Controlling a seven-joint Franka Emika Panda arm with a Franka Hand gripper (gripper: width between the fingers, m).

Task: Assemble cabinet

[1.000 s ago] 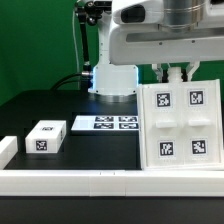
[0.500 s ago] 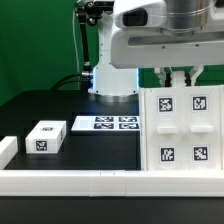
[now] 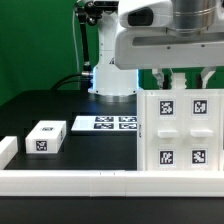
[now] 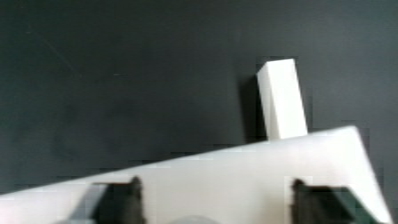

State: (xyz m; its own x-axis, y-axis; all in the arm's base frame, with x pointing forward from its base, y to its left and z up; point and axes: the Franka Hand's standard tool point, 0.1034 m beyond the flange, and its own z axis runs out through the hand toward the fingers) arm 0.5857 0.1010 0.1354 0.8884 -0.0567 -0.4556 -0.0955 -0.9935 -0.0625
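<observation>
the cabinet (image 3: 180, 135) stands upright on the black bench (image 3: 40, 105), its face with four tags turned toward the exterior camera. just above its top edge hangs the pincer (image 3: 187, 84), partly open, its two fingers set apart along that edge; we cannot tell whether they touch the cabinet. in the wrist view we see the cabinet's white surface between the two fingers (image 4: 118, 200). just beside the cabinet, to the exterior view's left, the marker board (image 3: 105, 123) lies flat. further that way, well apart from the cabinet, sits a small white tagged block (image 3: 43, 137).
</observation>
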